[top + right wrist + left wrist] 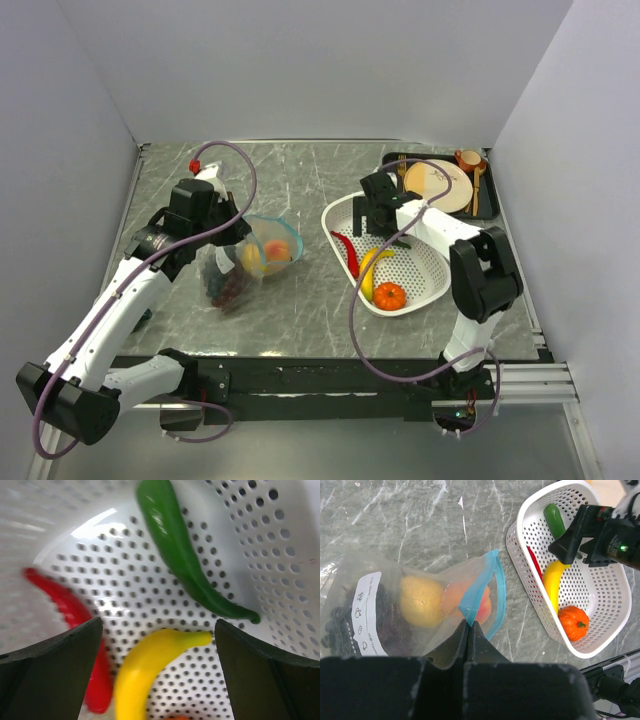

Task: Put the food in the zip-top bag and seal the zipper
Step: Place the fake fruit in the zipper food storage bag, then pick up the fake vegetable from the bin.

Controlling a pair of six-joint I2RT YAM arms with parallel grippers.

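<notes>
Across the grey marbled table [300, 310], two white-and-black arms reach out from the near edge. The left arm [110, 310] stretches toward the middle-left of the top, and the right arm [485, 270] bends over to the right half.

Under the right arm sits a white perforated basket [605, 600], the biggest loose thing on the table. Beyond it, at the far right corner, is a black tray [490, 205] with a beige plate [440, 185] on it.

Left of the basket and apart from it lies the zip-top bag [395, 565], clear and crumpled, with its mouth turned toward the basket. The left gripper [468, 626] is pinched tight on the bag's mouth edge, its fingers meeting with no gap right where the plastic folds. The right gripper [157, 625] hangs inside the basket with its jaws spread wide, gripping nothing.

Some of the food is in the bag: dark purple grapes [390, 620] at the closed end, a yellow lemon [421, 601] in the middle and a peach [482, 605] nearest the mouth. The rest lies in the basket. A yellow banana [145, 670] is directly below the open jaws, with a red chili [70, 610] on one side of it and a green piece [185, 565] on the other. An orange pumpkin [573, 622] sits near the banana's end.

The zipper [497, 587], a teal-blue strip, curves round the gaping mouth, unsealed. A small white label [367, 612] shows on the bag over the grapes.
</notes>
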